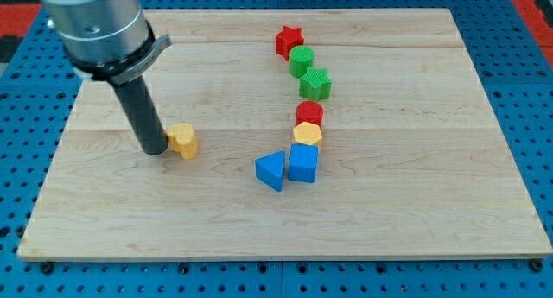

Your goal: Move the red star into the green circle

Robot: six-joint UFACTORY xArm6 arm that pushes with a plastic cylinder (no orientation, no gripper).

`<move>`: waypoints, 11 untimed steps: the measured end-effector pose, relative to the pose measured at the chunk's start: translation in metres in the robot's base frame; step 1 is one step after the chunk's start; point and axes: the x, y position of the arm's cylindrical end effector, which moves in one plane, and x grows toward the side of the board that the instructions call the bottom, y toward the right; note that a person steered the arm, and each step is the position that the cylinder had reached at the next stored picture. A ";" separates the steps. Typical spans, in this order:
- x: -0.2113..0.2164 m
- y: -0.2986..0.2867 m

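The red star lies near the view's top centre, touching the green circle just below and to its right. My tip rests on the board at the view's left, far from both. It sits right beside a yellow block, on that block's left side.
A green star, a red circle, a yellow hexagon, a blue cube and a blue triangle form a curved line down from the green circle. The wooden board lies on a blue pegboard.
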 end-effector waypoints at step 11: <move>-0.173 0.190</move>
